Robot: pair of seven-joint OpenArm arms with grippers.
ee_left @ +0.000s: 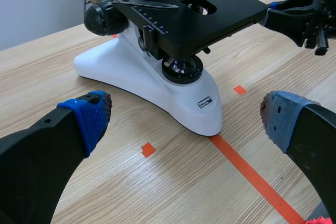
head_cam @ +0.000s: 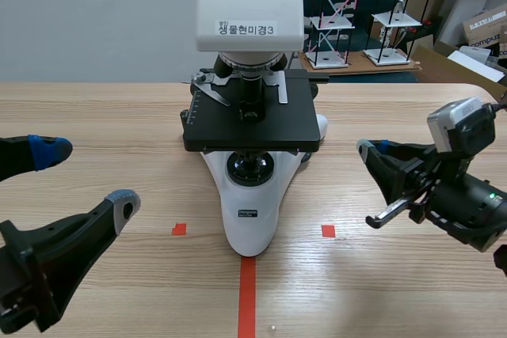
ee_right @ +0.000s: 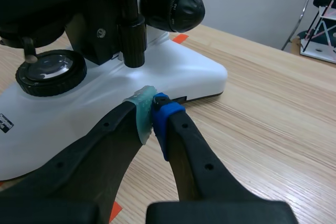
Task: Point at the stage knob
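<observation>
A white and black microscope (head_cam: 249,211) stands at the table's middle, its black stage (head_cam: 252,120) facing me. In the right wrist view the stage knob (ee_right: 132,38) hangs as a short black ribbed stem under the stage, beside the large round focus knob (ee_right: 171,2). My right gripper (ee_right: 153,109) is shut on nothing. Its tip lies over the bare wood to the right of the microscope, still some way short of the stage knob, not touching it. In the scene view the right gripper (head_cam: 367,149) sits right of the stage. My left gripper (head_cam: 85,178) stands open at the near left, nothing between its fingers.
The microscope's white head (head_cam: 249,1) rises over the stage and carries a label. The round lamp lens (ee_left: 182,69) sits in the base. Wire-frame racks (head_cam: 337,13) and boxes stand behind the table's far right edge. Bare wood lies on both sides of the base.
</observation>
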